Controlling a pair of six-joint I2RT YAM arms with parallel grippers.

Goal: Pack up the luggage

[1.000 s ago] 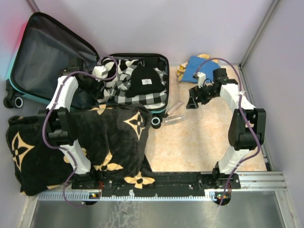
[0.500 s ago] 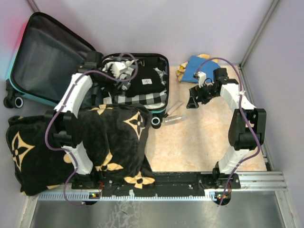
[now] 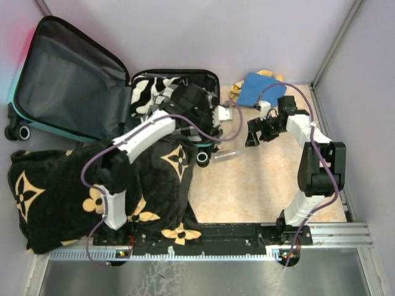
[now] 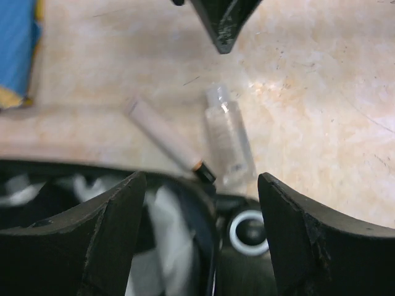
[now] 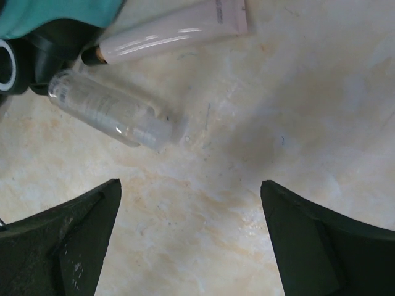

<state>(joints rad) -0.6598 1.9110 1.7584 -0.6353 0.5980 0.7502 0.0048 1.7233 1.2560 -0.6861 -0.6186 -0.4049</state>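
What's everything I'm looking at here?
luggage: one, teal shell, grey lining, open, far left
clothes: several, black and checked, inside the luggage
blanket: one, black with tan flowers, near left
clear bottle: one, lying by the luggage wheel
tube: one, pale, beside the clear bottle
blue cloth: one, far right
yellow item: one, beside the blue cloth
left gripper: one, black, open, over the luggage's right edge
right gripper: one, black, open, near the clear bottle

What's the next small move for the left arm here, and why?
Probably ease the open left gripper forward and down onto the clear bottle. The bottle lies loose on the table beside the tube, just outside the luggage by its wheel. The jaws are empty, and the wrist view frames the bottle between them.
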